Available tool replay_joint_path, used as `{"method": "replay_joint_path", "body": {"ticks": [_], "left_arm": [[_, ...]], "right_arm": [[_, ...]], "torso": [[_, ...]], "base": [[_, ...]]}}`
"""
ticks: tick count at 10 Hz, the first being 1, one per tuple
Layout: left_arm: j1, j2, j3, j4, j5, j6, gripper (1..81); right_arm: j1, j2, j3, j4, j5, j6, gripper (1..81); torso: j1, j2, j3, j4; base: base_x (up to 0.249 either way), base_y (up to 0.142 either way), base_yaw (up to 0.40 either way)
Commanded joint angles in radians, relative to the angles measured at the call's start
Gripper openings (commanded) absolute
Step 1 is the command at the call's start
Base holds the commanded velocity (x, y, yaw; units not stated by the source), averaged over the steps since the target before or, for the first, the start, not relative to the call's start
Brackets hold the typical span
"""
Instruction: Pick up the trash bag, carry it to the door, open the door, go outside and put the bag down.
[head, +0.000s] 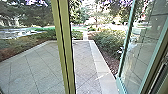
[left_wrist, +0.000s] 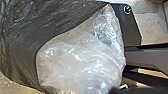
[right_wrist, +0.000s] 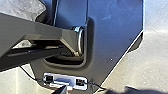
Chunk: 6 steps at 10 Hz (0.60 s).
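Left arm side: trash bag (left_wrist: 80, 60) large in the left wrist view, pale, see-through plastic, crumpled, bright with glints. Dark, glossy, creased plastic (left_wrist: 20, 47) meets it along a curved edge; cannot tell whether both are one bag. Left gripper (left_wrist: 135, 90) at the near edge, blurred; clenched or released, cannot tell, nor whether it has the bag. Pale floor (left_wrist: 155, 28) past the robot's dark plate.

Ahead, head view, from the left: low shrubs (head: 15, 48), green and rusty, bordering a patio (head: 32, 67) of large grey slabs laid on the diagonal. Yellow-green post (head: 64, 47) upright in front, slightly tilted in the view. Right of it, more slabs, then a pale stone border (head: 100, 66). Beyond that border, a strip of dark mulch (head: 111, 63) and full green bushes (head: 107, 40). Purple blossom (head: 110, 2) overhead. Far right, glass door (head: 137, 55) in a blue-green frame, standing open, with reflections on the pane.

Right arm side: crumpled pale plastic (right_wrist: 20, 8) beside the robot's dark body, which carries a light panel (right_wrist: 65, 81) with cables. Right gripper (right_wrist: 122, 91) blurred; clenched or released, cannot tell.
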Motion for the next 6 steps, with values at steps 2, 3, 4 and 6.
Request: {"method": "replay_joint_path", "body": {"ticks": [2, 3, 4, 6], "left_arm": [[-0.035, 0.005, 0.003, 0.012, 0.059, 0.002, 1.0], [-0.032, 0.006, 0.003, 0.012, 0.059, 0.007, 1.0], [-0.027, 0.006, 0.003, 0.012, 0.059, 0.010, 1.0], [-0.026, 0.010, 0.003, 0.015, 0.059, 0.010, 1.0]], "right_arm": [[0.001, -0.006, 0.002, -0.023, 0.012, -0.003, 81.1], [-0.006, -0.017, 0.002, -0.020, 0.028, -0.003, 81.1], [-0.014, -0.021, 0.002, -0.017, 0.032, -0.002, 81.1], [-0.009, -0.017, 0.002, -0.015, 0.032, -0.002, 81.1]], "torso": [[0.000, 0.000, 0.000, 0.000], [0.000, 0.000, 0.000, 0.000], [0.000, 0.000, 0.000, 0.000], [0.000, 0.000, 0.000, 0.000]], "base": [[0.000, -0.097, 0.000], [0.000, -0.096, 0.000], [0.000, -0.095, 0.000], [0.000, -0.094, 0.000]]}}
